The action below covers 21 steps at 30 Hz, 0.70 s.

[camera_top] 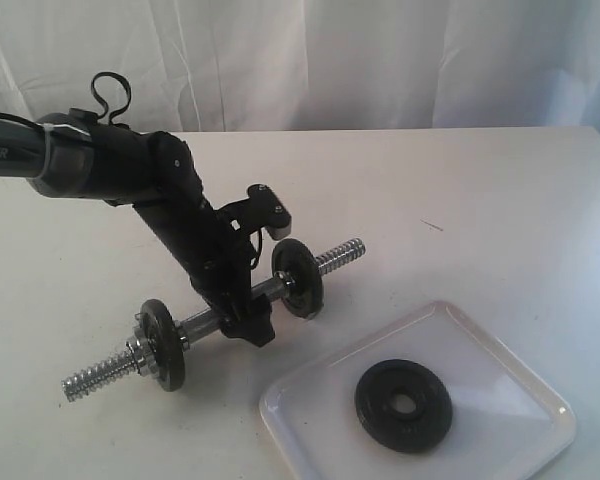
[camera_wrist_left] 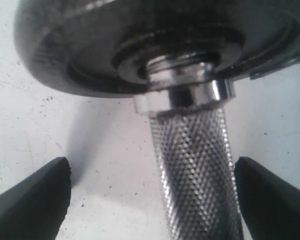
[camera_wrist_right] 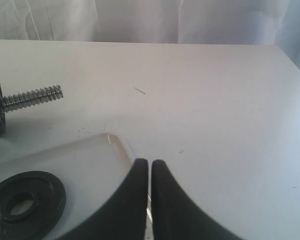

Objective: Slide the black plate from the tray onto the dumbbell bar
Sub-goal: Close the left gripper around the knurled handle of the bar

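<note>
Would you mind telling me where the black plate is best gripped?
Probably from above, across the ring of the black plate: one finger in the centre hole, one outside the rim. It lies flat on the tray, leaving no gap beneath.

The left claw [camera_wrist_left: 151, 166] straddles the knurled middle of the bar [camera_wrist_left: 195, 170]. Its jaws stand wide, and a strip of table [camera_wrist_left: 110, 165] shows between one finger and the rod. Along the bar the claw is hemmed in by one disc [camera_top: 161, 345] on one side and another disc [camera_top: 298, 277] on the other. Up close, a collar [camera_wrist_left: 190, 95] and a disc face stand just ahead of the fingers. Past the discs the threaded ends [camera_top: 340, 255] stick out free. The left arm [camera_top: 130, 165] leans over the bar's middle. The right claw [camera_wrist_right: 150, 167], fingers together, hangs at the tray rim [camera_wrist_right: 117, 145], with open table ahead of it. The plate [camera_wrist_right: 25, 200] lies flat near it, open from above.
</note>
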Tool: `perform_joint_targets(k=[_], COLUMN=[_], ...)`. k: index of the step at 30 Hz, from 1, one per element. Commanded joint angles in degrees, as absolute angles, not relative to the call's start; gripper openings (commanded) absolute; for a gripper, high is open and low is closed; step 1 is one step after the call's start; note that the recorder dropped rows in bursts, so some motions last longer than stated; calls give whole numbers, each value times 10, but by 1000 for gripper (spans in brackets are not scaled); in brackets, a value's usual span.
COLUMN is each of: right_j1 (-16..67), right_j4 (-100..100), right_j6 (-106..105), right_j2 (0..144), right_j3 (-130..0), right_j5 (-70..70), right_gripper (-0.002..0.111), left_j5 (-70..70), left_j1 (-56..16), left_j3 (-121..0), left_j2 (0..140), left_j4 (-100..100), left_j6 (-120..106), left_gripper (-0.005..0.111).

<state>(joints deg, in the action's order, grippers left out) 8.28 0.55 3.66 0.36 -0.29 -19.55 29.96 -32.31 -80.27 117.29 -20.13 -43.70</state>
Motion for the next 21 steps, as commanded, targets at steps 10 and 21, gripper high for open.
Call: perform_joint_targets(k=[10,21], right_j1=[79,79], right_j4=[10,10], right_j6=[37,37], right_j2=[0,0], right_j3=[0,0], right_j5=[-193,-193], right_gripper=[3,3], left_j5=[317,344], left_j1=[-327,-327], left_j3=[-801,-801], left_j2=[1184,1184], left_j4=[-201,-201], left_j6=[-418,-407], left_gripper=[72,0])
